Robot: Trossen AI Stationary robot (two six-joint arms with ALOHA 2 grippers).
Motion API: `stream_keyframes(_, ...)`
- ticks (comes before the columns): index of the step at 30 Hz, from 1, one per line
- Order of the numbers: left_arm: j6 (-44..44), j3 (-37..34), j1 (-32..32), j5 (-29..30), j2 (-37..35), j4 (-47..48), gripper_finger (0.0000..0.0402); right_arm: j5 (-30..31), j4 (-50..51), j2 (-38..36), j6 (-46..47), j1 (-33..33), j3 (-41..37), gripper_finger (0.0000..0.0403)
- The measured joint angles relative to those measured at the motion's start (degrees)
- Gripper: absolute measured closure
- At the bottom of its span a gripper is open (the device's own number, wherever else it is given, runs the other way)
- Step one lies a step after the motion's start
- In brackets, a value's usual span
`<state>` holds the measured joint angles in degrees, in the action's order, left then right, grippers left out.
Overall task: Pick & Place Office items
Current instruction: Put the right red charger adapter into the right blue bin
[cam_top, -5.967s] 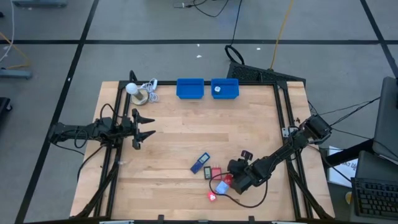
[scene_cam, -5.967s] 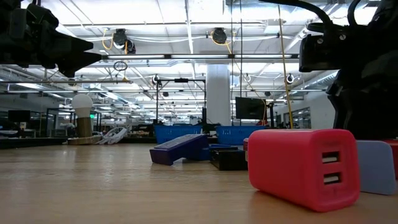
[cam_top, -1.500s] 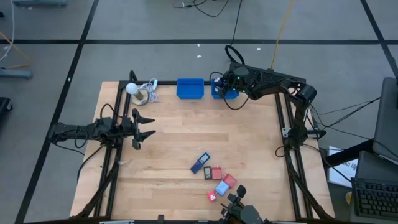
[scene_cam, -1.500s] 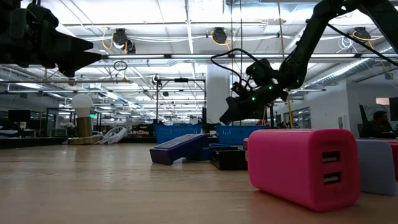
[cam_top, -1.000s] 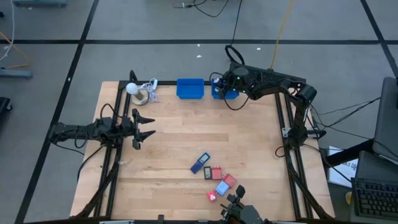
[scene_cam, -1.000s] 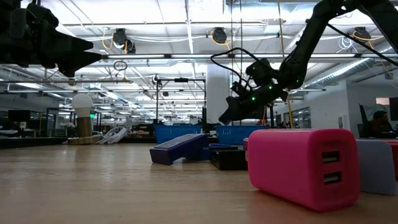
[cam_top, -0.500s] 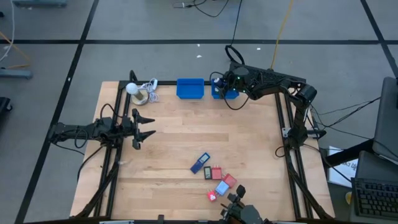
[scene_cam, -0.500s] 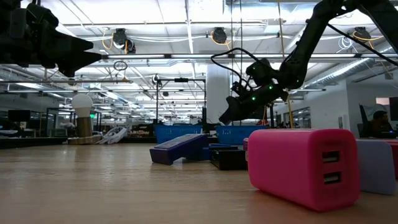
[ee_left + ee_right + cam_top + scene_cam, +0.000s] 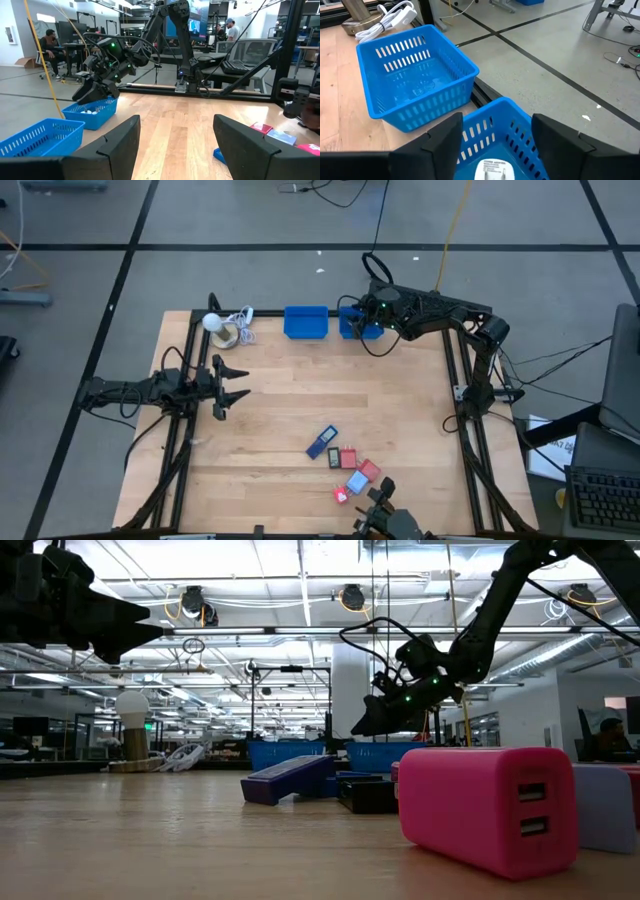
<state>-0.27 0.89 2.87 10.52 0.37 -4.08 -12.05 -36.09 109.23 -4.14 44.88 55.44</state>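
The office items lie in a cluster near the table's near edge: a dark blue rectangle, a red-and-dark piece, a red block, a light blue block and a small red block. My right gripper hovers open over the right blue bin, where a white piece lies on the bin's floor. The left blue bin stands beside it. My left gripper waits open at the table's left side.
A white ball with a coiled white cord sits at the far left corner. Both bins stand along the far edge. Bare wood lies between the bins and the cluster. In the low view a pink-red block with two ports fills the foreground. People sit beyond the table.
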Motion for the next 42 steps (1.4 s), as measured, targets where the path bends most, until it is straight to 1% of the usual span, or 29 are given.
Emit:
stream_keyframes(4, 0.0, 0.0, 0.0, 0.0, 0.0, 0.0, 0.0146, 0.0, 0.6, -0.1, -1.6, 0.0, 0.0, 0.0166)
stream_keyframes(6, -0.1, 0.0, 0.0, 0.0, 0.0, 0.0, 0.0146, 0.0, 2.1, -1.4, -1.8, -0.5, -0.1, 0.0166)
stream_keyframes(11, -0.1, 0.0, 0.0, 0.0, 0.0, 0.0, 0.0146, 0.0, 5.7, -7.4, -2.6, -3.9, -0.1, 0.0176)
stream_keyframes(14, 0.0, 0.0, 0.0, 0.0, 0.0, 0.0, 0.0146, -0.4, 8.6, -12.3, -2.7, -7.5, -0.1, 0.0183)
stream_keyframes(16, -0.1, 0.0, 0.0, 0.0, 0.0, 0.0, 0.0146, -2.7, 11.7, -15.8, -3.1, -10.4, -0.1, 0.0187)
stream_keyframes(19, 0.0, 0.0, 0.0, 0.0, 0.0, 0.0, 0.0146, -6.3, 15.9, -20.6, -3.5, -15.8, -0.1, 0.0192)
stream_keyframes(21, -0.1, 0.0, 0.0, 0.0, 0.0, 0.0, 0.0146, -7.6, 18.7, -23.8, -3.7, -20.1, -0.1, 0.0193)
stream_keyframes(25, 0.0, 0.0, 0.0, 0.0, 0.0, 0.0, 0.0146, -7.6, 22.8, -28.6, -3.8, -30.7, -0.1, 0.0187)
stream_keyframes(28, 0.0, 0.0, 0.0, 0.0, 0.0, 0.0, 0.0146, -7.6, 23.1, -30.1, -2.1, -40.0, -0.1, 0.0172)
stream_keyframes(32, -0.1, 0.0, 0.0, 0.0, 0.0, 0.0, 0.0146, -6.2, 23.5, -30.2, 1.9, -52.7, -0.1, 0.0138)
stream_keyframes(35, -0.1, 0.0, 0.0, 0.0, 0.0, 0.0, 0.0146, -5.8, 25.5, -30.2, 3.9, -60.3, -0.1, 0.0117)
stream_keyframes(36, -0.1, 0.0, 0.0, 0.0, 0.0, 0.0, 0.0146, -4.9, 26.3, -30.2, 4.9, -62.6, -0.1, 0.0113)
stream_keyframes(37, -0.1, 0.0, 0.0, 0.0, 0.0, 0.0, 0.0146, -2.7, 27.4, -30.2, 5.9, -64.7, -0.1, 0.0109)
stream_keyframes(42, -0.1, 0.0, 0.0, 0.0, 0.0, 0.0, 0.0146, 15.6, 36.1, -30.2, 11.2, -73.1, 0.0, 0.0108)
